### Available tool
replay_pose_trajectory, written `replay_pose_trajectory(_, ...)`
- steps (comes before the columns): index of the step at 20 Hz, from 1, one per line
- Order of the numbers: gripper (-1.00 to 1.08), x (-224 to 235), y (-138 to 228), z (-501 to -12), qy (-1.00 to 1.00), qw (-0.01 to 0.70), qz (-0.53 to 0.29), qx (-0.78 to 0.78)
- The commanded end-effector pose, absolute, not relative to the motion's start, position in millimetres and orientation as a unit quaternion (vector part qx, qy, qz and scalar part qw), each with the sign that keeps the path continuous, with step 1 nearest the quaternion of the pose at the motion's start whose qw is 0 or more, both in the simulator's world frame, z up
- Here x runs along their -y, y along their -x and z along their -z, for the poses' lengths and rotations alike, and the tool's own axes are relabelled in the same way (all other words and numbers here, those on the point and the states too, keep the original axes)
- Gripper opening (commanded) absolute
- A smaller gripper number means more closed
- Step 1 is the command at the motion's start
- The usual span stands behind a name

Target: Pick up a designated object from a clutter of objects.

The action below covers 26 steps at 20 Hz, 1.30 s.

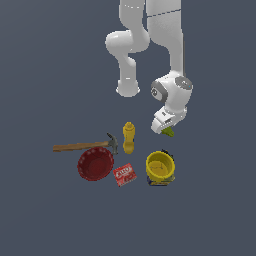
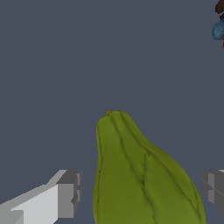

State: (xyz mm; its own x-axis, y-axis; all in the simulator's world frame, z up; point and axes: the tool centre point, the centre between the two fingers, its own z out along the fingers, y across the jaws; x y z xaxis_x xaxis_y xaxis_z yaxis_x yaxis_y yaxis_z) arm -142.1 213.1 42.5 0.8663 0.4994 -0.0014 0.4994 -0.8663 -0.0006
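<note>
On my wrist feed the pear (image 2: 140,175) fills the space between the two fingers (image 2: 65,194), its narrow tip pointing away from the camera. Each pad sits a little off the green skin, so from this feed I cannot tell whether the gripper (image 2: 140,192) is clamped on the fruit or just bracketing it.

In the exterior view the gripper (image 1: 166,130) hangs tilted at the end of the arm (image 1: 172,95), and a bit of pear (image 1: 170,132) pokes out below it. I cannot tell whether the pear is off the floor.

Nearest the gripper, just below it in that view, is the cup (image 1: 160,167), open side up. The bottle (image 1: 129,137) stands upright toward the exterior view's left of the gripper, close by. Past the bottle lies the hammer (image 1: 85,145), handle stretched out further left and head near the bottle's base. The bowl (image 1: 95,165) sits just below the hammer, apparently touching its head. The box (image 1: 124,174) lies flat between bowl and cup. Farthest from the gripper is the hammer handle's end.
</note>
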Motion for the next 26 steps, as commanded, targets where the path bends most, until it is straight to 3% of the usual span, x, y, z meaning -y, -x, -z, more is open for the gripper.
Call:
replay_pose_trajectory(1, 1.00, -213.4, 141.5, -40.7, 0.966, 0.000, 0.000, 0.259)
replay_pose_trajectory(2, 1.00, -213.5, 141.4, -40.8, 0.966, 0.000, 0.000, 0.259)
replay_pose_trajectory(3, -1.00, -213.5, 141.4, -40.8, 0.966, 0.000, 0.000, 0.259)
replay_pose_trajectory(17, -1.00, -211.3, 140.3, -44.8, 0.966, 0.000, 0.000, 0.259)
replay_pose_trajectory(26, -1.00, -193.7, 126.5, -79.6, 0.966, 0.000, 0.000, 0.259)
